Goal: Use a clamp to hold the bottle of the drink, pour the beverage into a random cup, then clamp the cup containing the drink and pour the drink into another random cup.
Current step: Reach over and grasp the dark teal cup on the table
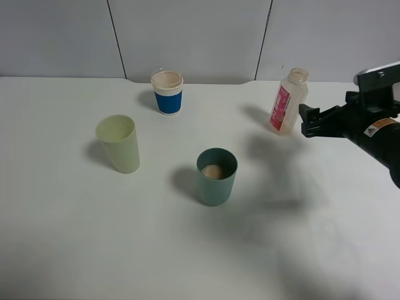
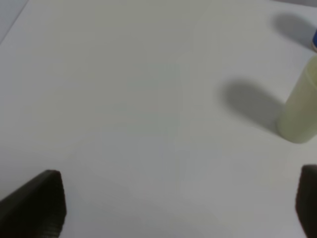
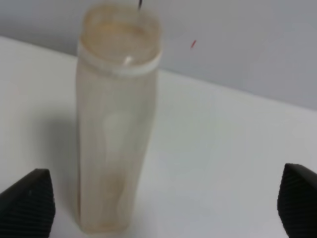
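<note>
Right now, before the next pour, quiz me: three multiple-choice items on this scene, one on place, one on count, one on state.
1. Farthest back on the table stands the:
A. blue-sleeved paper cup
B. teal tumbler
C. pale green tumbler

2. Cups on the table:
A. two
B. three
C. four

3. The teal tumbler:
A. is empty
B. holds beige liquid
C. lies on its side

Answers:
1 A: it sits behind both tumblers.
2 B: one paper cup plus two tumblers.
3 B: it stands upright with beige liquid showing inside.
</note>
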